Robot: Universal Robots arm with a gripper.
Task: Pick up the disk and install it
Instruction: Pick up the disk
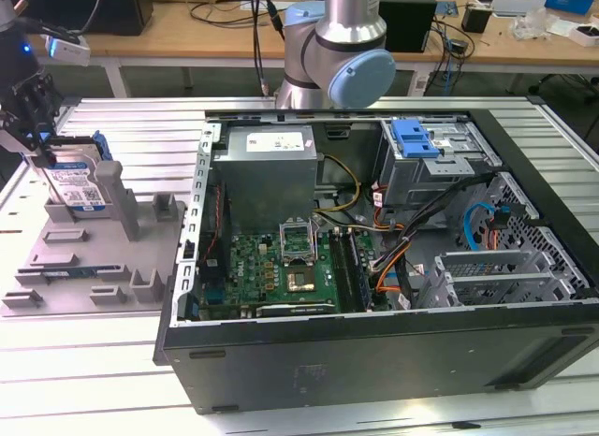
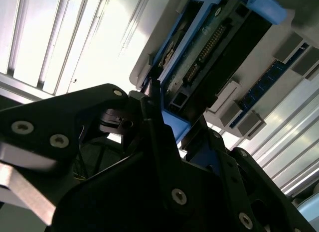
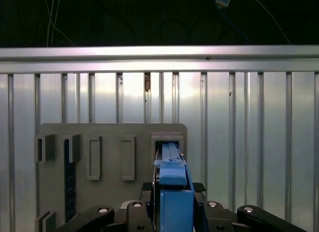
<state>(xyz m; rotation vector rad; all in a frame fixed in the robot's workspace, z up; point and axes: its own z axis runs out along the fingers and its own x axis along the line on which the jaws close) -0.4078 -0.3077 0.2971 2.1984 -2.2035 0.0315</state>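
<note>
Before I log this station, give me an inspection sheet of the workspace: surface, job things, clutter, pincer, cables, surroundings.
surface: ribbed metal table, bearing a grey holder and an open computer case.
job's things: the disk stands on edge in the holder, outside the case.
clutter: a blue strip in another holder slot.
pincer: at the disk's top edge; grip unclear.
cables: coloured bundles inside the case.
surroundings: wooden benches with boxes and wires behind.

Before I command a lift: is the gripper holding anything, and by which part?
The gripper grips the disk by the blue carrier frame along its upper edge; the disk stands in the grey holder.
</note>
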